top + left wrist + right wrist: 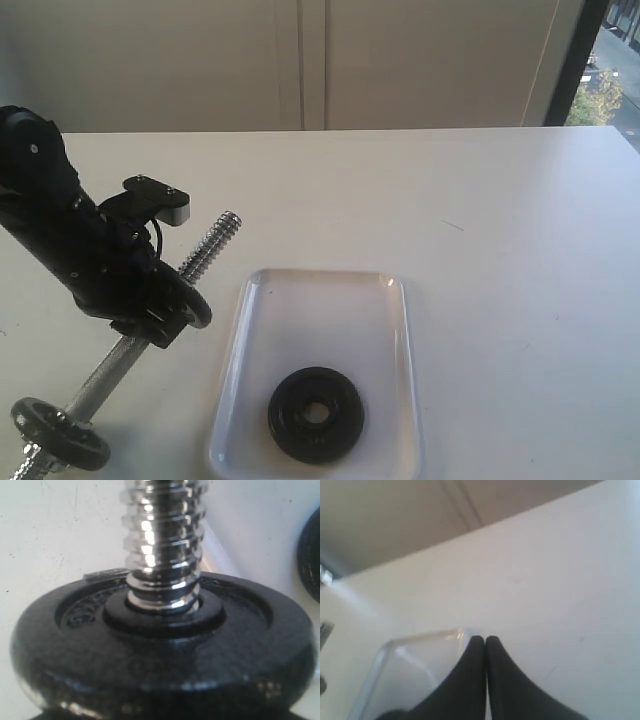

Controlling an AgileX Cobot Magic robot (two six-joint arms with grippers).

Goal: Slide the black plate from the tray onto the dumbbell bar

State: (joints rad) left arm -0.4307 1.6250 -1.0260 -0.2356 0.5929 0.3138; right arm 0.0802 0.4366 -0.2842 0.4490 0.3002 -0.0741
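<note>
The plate is a round, matte black iron disc with a grainy surface, a thick rounded rim and a sunken ring around the centre hole. In this ring there are some raised marks, but they are too blurred to read. The plate is on the bar, not in the tray: the threaded chrome end passes through its hole, and there is a small gap around the thread. The plate stands on edge, its flat faces across the bar, so its axis follows the bar. The bar runs slantwise from the near left of the table toward the far right, and its free threaded end points away, just left of the tray's far left corner. The left gripper grips the bar right next to the plate. On the near end of the bar sits the end disc, also black. The tray disc lies flat in the near part of the white tray. The right gripper has its black fingers pressed together with nothing between them, high above the table.
</note>
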